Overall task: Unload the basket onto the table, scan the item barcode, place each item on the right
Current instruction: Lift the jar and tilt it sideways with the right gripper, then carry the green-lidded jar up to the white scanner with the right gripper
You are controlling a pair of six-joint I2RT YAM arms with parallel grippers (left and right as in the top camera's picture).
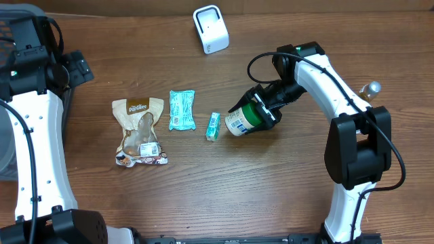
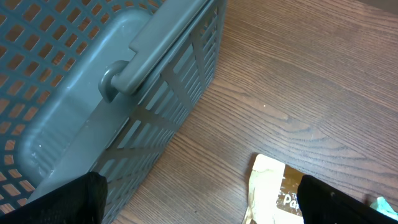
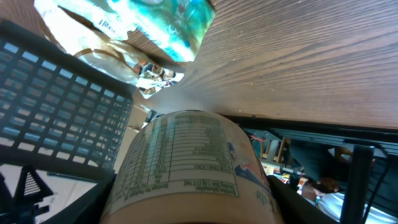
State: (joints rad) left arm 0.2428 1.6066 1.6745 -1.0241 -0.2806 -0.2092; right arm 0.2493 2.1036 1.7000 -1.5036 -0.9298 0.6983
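While the overhead view has the right end effector [image 1: 256, 112] closed partway around a white-labelled cylindrical jar with a green lid [image 1: 237, 122], I judge the pick-up done and the presentation to the scanner not yet begun. That jar is held tilted on its side at about 3 o'clock from the middle of the wooden tabletop [image 1: 271, 190]; it is clear of the surface. At 11 o'clock from it stands the white box-shaped barcode scanner [image 1: 211, 28], well apart. A small green-and-white packet [image 1: 213, 126], a teal packet [image 1: 181, 110] and a brown snack pouch [image 1: 139, 132] lie in a row toward 9 o'clock.

Through the left wrist camera, the left end effector [image 2: 199, 186] is spread fully and empty, above the wall of a grey slatted plastic basket [image 2: 124, 93].

On the right wrist camera, the jar [image 3: 186, 155] fills the space between the fingers [image 3: 81, 205], its nutrition panel facing me; no barcode shows. Next, I reckon, I must carry it toward 11 o'clock and roll the wrist until the code faces the scanner.
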